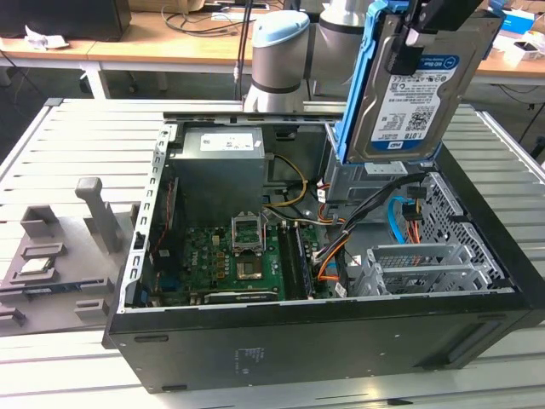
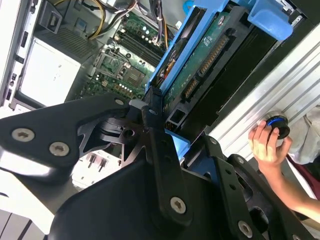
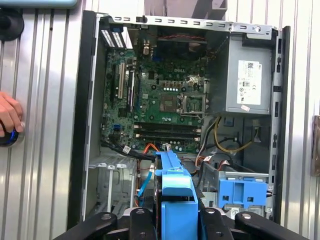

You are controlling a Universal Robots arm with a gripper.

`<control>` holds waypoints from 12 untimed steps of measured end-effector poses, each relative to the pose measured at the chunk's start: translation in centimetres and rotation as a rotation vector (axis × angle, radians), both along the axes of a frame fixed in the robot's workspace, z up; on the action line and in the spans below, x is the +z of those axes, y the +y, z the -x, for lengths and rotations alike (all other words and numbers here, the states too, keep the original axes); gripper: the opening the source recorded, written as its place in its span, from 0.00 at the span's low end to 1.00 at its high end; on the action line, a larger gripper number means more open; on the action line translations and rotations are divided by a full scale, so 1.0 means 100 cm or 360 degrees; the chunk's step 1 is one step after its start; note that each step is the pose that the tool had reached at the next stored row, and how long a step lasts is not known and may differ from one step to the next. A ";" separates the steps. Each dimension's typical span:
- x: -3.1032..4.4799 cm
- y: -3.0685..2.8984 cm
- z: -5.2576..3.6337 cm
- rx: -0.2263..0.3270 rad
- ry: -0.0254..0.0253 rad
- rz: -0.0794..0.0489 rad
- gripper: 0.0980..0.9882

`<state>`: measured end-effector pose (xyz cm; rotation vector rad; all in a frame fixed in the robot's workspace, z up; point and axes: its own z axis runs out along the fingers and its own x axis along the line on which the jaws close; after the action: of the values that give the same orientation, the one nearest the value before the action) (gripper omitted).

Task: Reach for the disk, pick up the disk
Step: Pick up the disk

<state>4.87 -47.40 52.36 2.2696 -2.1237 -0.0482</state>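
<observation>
fingers (image 2: 150, 107) of the gripper (image 3: 170, 220) are clamped on the disk (image 1: 409, 85), one black finger on each side of its blue rail edge, which you can see best in both wrist views. so the drive is already picked up and it's hanging in the air, clear of the open pc case (image 1: 502, 281), above the drive bay corner on the exterior view's right. it sits nearly upright, tilted a bit, with the blue-and-white label facing the exterior camera and the blue rails (image 1: 353, 85) running down its edges.

in the second wrist view you get the other face of the disk, the green circuit board side (image 2: 200, 65), framed by blue plastic. in the first wrist view it's edge-on, just a blue strip (image 3: 175, 190) coming up between the gripper's black fingers.

below it the case lies on its side on the slatted metal table (image 1: 68, 145), side panel off. motherboard (image 1: 238, 256) is down in the middle, grey power supply (image 1: 217, 170) toward the back, and a bundle of orange, yellow and black cables (image 1: 328, 247) runs across to the drive cage (image 1: 426, 264). in the first wrist view a smaller blue plastic clip (image 3: 242, 192) is sitting in the case near the power supply corner.

a person's hand (image 2: 267, 142) is resting on a blue and black knob at the table edge, well apart from the case. grey fixture blocks (image 1: 60, 247) sit on the table at the exterior view's left.
</observation>
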 end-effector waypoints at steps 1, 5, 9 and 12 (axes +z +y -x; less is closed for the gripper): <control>0.0000 -0.0027 -0.0001 0.0000 0.00000 0.0000 0.30; 0.0000 -0.0113 -0.0001 0.0000 0.00000 0.0000 0.30; 0.0000 -0.0209 -0.0002 0.0000 0.00000 0.0000 0.30; 0.0000 -0.0266 -0.0003 0.0000 -0.00001 0.0000 0.30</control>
<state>4.90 -50.06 52.36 2.2696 -2.1236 -0.0480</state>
